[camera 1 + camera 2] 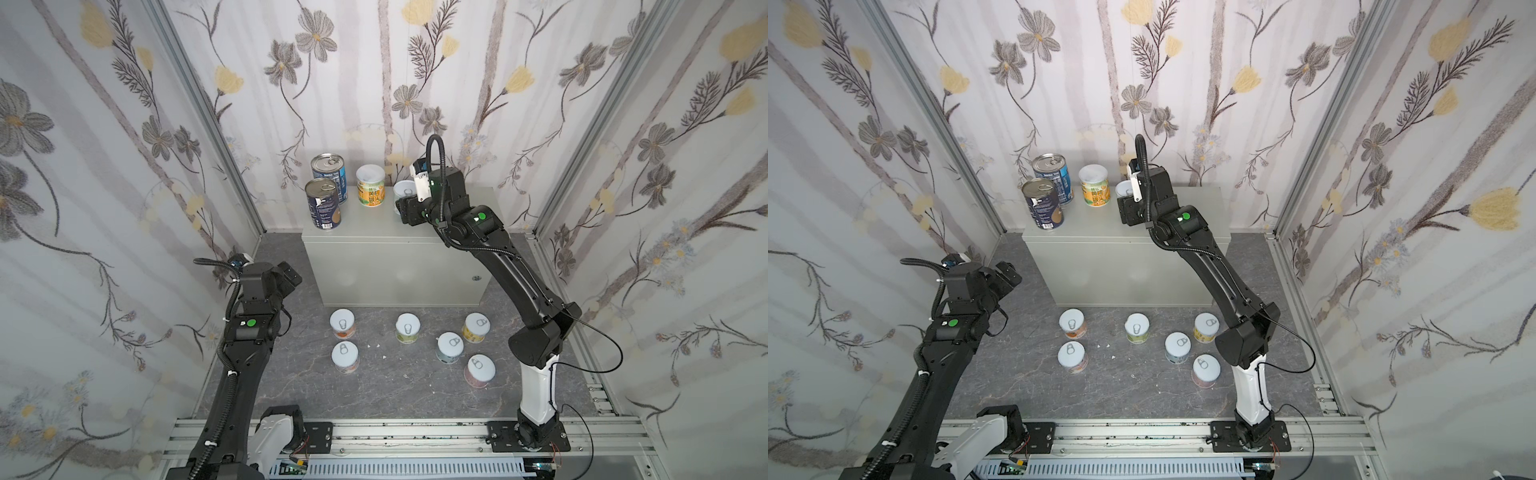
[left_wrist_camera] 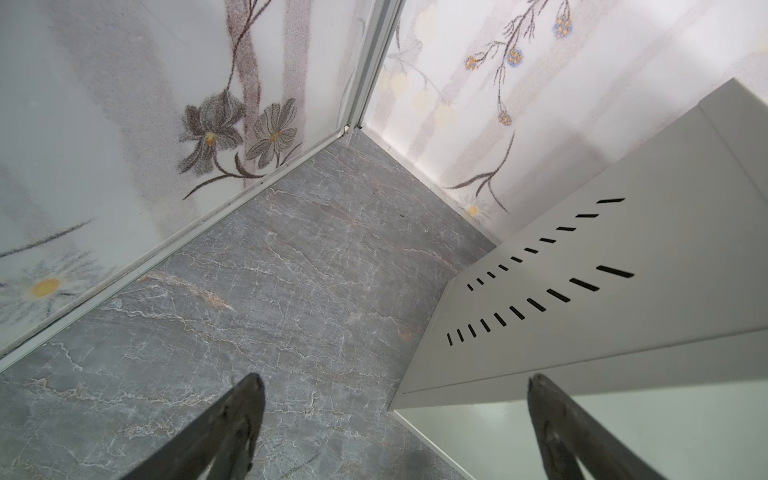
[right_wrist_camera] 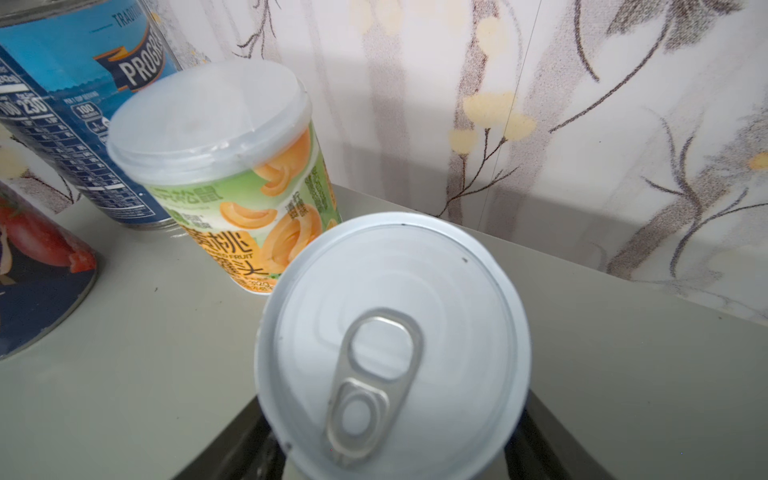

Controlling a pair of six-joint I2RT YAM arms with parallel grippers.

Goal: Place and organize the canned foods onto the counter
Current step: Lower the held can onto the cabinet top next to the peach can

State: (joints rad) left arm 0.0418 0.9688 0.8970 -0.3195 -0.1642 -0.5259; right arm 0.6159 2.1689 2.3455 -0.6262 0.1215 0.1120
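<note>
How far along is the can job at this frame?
Done: two blue cans and a peach can stand on the counter. In hand: the right tool is shut on a white-lidded can at the counter's back. Remaining: six short cans on the floor; the left tool hangs open, empty.

In both top views the right arm's wrist (image 1: 444,187) hides most of the white-lidded can (image 1: 401,189) (image 1: 1123,189) and the fingertips of the right gripper (image 1: 402,203). In the right wrist view the can's lid (image 3: 395,332) conceals its body, and the fingers (image 3: 544,436) show only as blurred slivers; two blue cans (image 3: 79,104) (image 3: 33,274) are cut by the frame's edge. The fingers (image 2: 232,428) of the left gripper (image 2: 395,380) are cropped likewise in the left wrist view. Labels on the floor cans (image 1: 342,324) are too small to read.
</note>
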